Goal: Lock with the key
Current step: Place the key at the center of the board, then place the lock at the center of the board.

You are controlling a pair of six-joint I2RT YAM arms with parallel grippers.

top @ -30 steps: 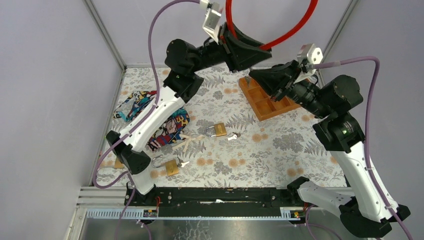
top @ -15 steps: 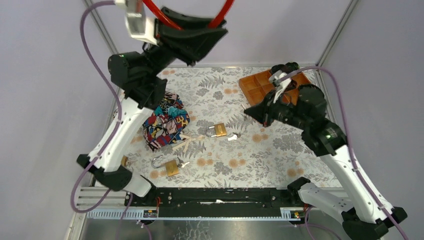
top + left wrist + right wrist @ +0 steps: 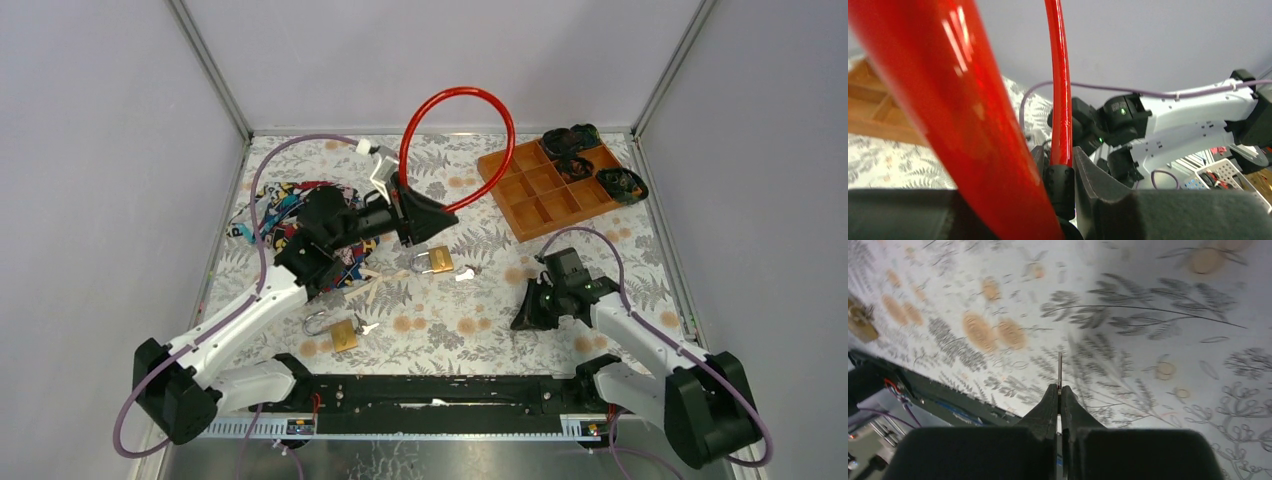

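Note:
A red cable lock stands as an upright loop over the mat's middle. My left gripper is shut on its black lock end, with the red cable rising between the fingers and a second strand blurred close to the lens. My right gripper hovers low over the front right of the mat, shut on a thin metal key whose blade sticks out past the fingertips. The two grippers are well apart.
Two brass padlocks lie on the mat, each with a small key beside it. A patterned cloth lies left under my left arm. A wooden compartment tray sits back right.
Both arms came down from high up. The left one swung the red loop from high at the back to the mat's middle. The right one dropped to the front right, still pinching the key.

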